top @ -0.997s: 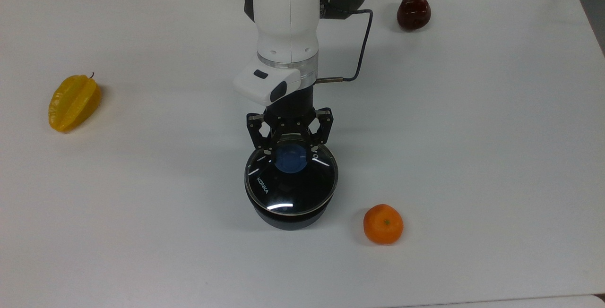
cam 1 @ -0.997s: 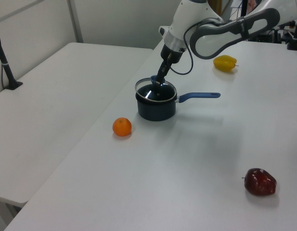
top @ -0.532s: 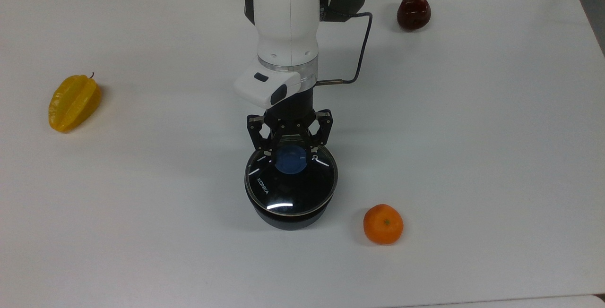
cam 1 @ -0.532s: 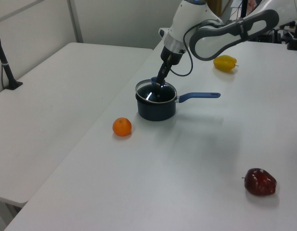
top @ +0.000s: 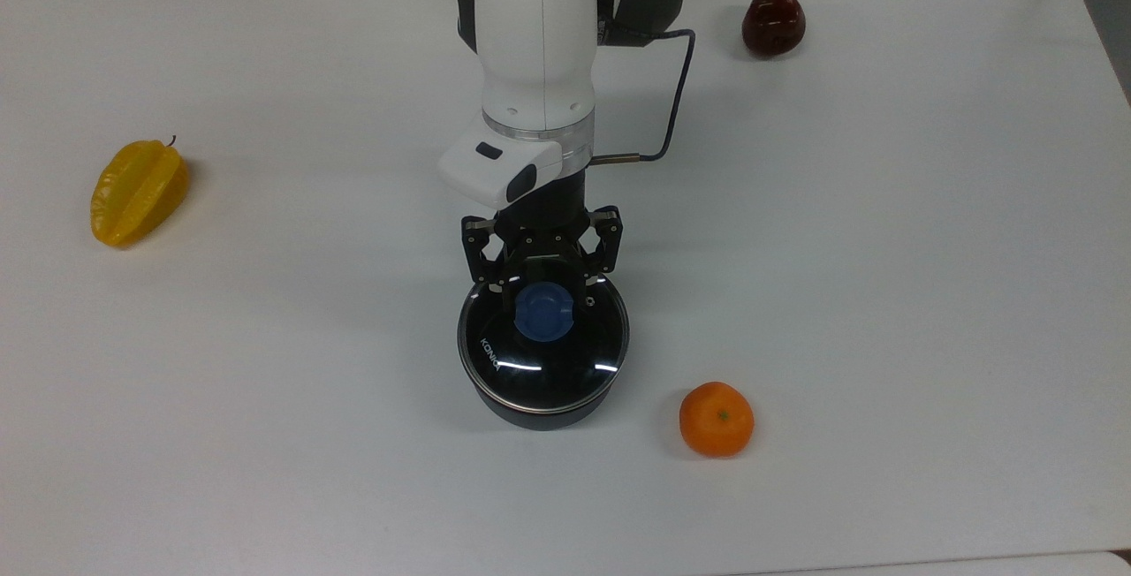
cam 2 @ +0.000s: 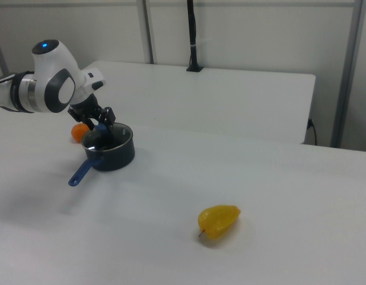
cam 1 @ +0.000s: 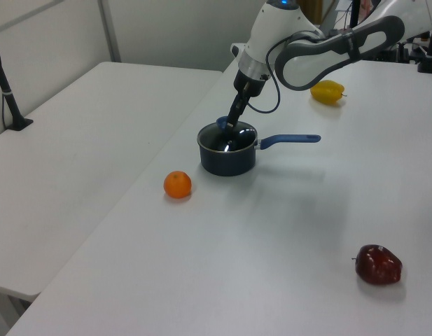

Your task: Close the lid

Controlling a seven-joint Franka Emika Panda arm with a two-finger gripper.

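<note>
The round glass lid (top: 530,366) with a metal rim and white "KONKA" lettering lies flat on a dark pot (top: 541,418), near the front middle of the white table. Its blue knob (top: 543,312) stands at the centre. My gripper (top: 543,286) reaches down from above, with its fingers on either side of the knob, opening to let it go. In the left view the gripper (cam 1: 225,126) meets the pot (cam 1: 227,159), whose blue handle (cam 1: 293,139) points to the left view's right. The right view has the gripper (cam 2: 99,126) over the pot (cam 2: 114,155).
An orange (top: 717,419) sits close to the pot, at the top view's lower right. A yellow starfruit (top: 139,192) lies far to the top view's left, and a dark red apple (top: 773,21) at its upper right. A second table (cam 1: 75,126) adjoins.
The lid was tilted over the pot, its near edge raised. It has come down and now lies level on the rim. The wrist shifted slightly.
</note>
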